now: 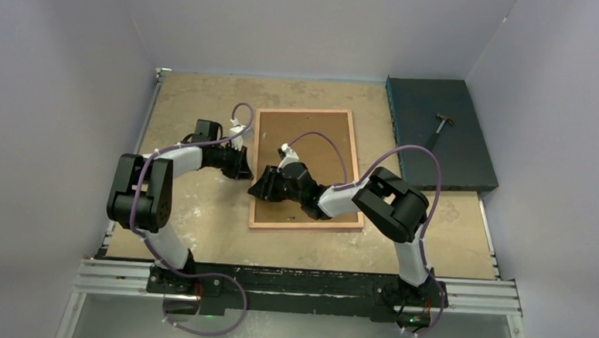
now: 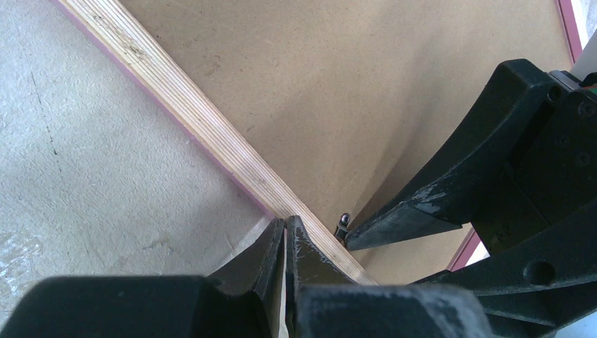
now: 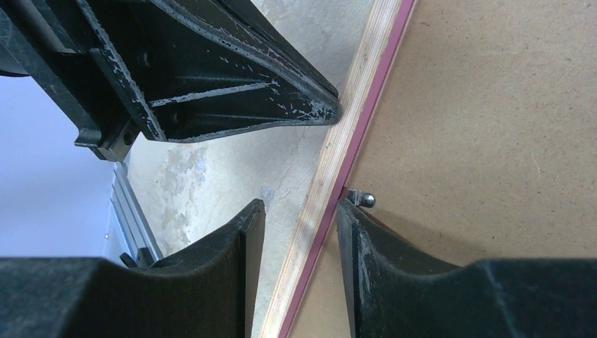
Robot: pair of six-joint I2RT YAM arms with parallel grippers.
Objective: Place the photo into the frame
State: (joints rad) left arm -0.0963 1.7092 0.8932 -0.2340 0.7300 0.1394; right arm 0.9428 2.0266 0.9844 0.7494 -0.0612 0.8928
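Rail of the frame [image 3: 331, 169] passes between the right fingers [image 3: 366, 239], which stand released. One tip is on the worktop [image 3: 281, 162] side. The other is on the inner side, just beside a small metal tab [image 3: 367, 200] at the edge of the brown backing board [image 3: 493, 127]. Just ahead of them, the left fingers [image 2: 303, 246] are clenched on nothing, their tips at the outer edge of the same rail. The frame lies flat on the worktop, wood-coloured back up, with the backing board filling it. Bare worktop runs outward from the left fingers to the wall. Well beyond the right fingers, past the frame's far rail, a dark slab [image 1: 437, 134] carrying a small tool [image 1: 441, 124] sits against the right wall.
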